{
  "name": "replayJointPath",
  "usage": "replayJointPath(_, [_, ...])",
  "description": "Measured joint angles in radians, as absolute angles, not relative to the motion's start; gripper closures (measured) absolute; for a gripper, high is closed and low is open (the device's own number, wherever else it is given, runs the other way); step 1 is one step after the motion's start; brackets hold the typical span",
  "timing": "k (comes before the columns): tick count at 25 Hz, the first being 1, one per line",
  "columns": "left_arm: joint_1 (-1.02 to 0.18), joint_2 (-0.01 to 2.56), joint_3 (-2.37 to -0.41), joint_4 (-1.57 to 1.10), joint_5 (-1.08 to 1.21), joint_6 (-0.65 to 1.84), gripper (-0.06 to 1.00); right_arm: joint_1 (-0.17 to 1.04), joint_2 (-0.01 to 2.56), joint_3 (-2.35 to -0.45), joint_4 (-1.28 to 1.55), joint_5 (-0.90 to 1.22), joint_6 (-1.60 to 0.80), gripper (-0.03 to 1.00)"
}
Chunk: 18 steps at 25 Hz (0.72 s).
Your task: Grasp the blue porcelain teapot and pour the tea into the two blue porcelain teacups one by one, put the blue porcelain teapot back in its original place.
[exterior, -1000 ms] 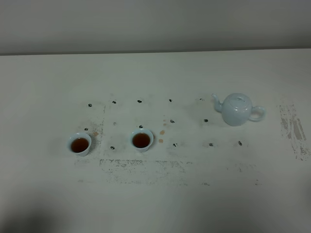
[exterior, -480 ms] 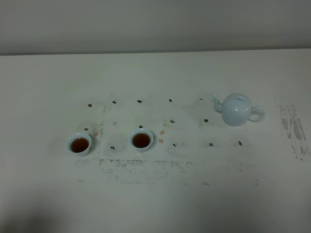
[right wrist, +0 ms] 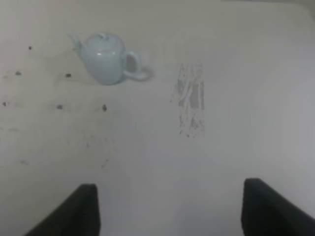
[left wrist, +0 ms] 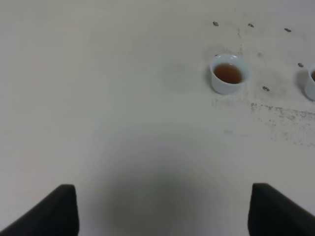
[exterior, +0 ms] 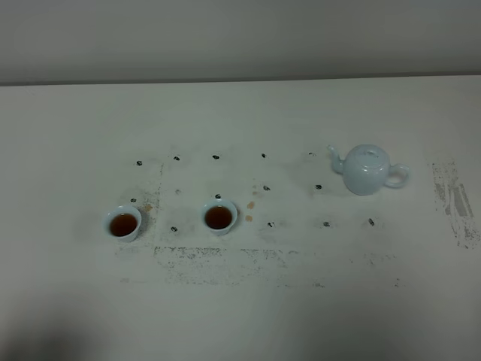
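Observation:
The blue porcelain teapot [exterior: 367, 170] stands alone at the right of the table, spout pointing left and handle to the right; it also shows in the right wrist view [right wrist: 106, 58]. The two blue porcelain teacups, the left one [exterior: 122, 223] and the middle one [exterior: 219, 217], stand apart and both hold brown tea. The left wrist view shows the left cup [left wrist: 229, 73] and the edge of the other cup [left wrist: 311, 82]. My left gripper [left wrist: 165, 211] and right gripper [right wrist: 170, 209] are open, empty and far from all of them. Neither arm shows in the exterior view.
Small dark dots [exterior: 216, 157] mark a grid on the white table [exterior: 240, 316]. Brownish tea spots [exterior: 250, 204] lie right of the middle cup. A scuffed grey patch [exterior: 454, 200] lies right of the teapot, also in the right wrist view [right wrist: 191, 98].

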State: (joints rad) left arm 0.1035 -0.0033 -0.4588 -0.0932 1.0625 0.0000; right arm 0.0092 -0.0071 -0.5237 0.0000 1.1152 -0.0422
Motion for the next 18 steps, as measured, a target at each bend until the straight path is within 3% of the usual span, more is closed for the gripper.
replayJointPath(18, [0.104, -0.003, -0.459, -0.093, 1.063, 0.000, 0.27, 0.009, -0.007, -0.524, 0.000, 1.115, -0.041, 0.39])
